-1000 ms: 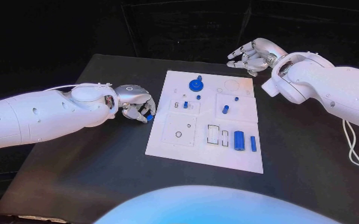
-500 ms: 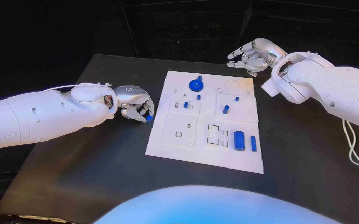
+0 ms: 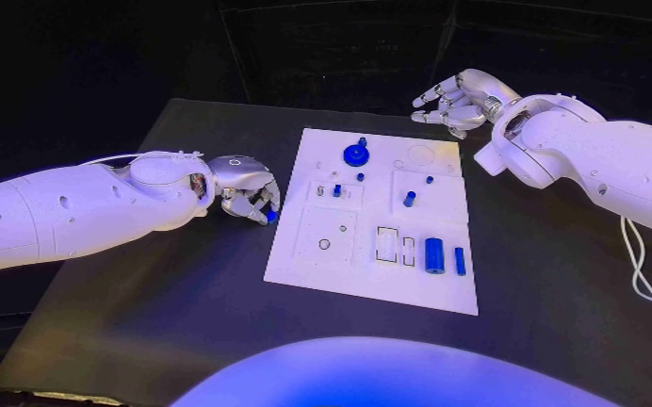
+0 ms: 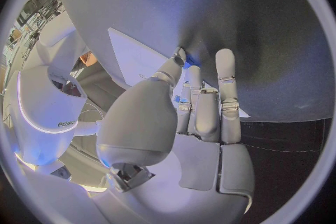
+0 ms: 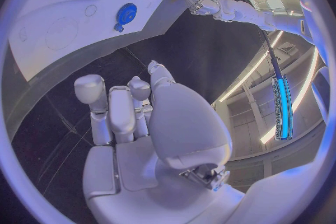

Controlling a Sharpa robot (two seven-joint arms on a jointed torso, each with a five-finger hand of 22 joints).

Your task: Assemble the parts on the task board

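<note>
The white task board lies in the middle of the black table. On it are a round blue knob, short blue pegs, a blue cylinder and a slim blue bar. My left hand hovers just off the board's left edge, fingers curled down, pinching a small blue part. The left wrist view shows that blue part between thumb and fingertips. My right hand hangs past the board's far right corner with fingers spread and nothing in it. The right wrist view shows this hand, the board and the knob.
The board has empty outlined recesses, a ring slot and rectangular frames. Bare black table surrounds the board on the left, right and front. A dark backdrop stands behind the table's far edge.
</note>
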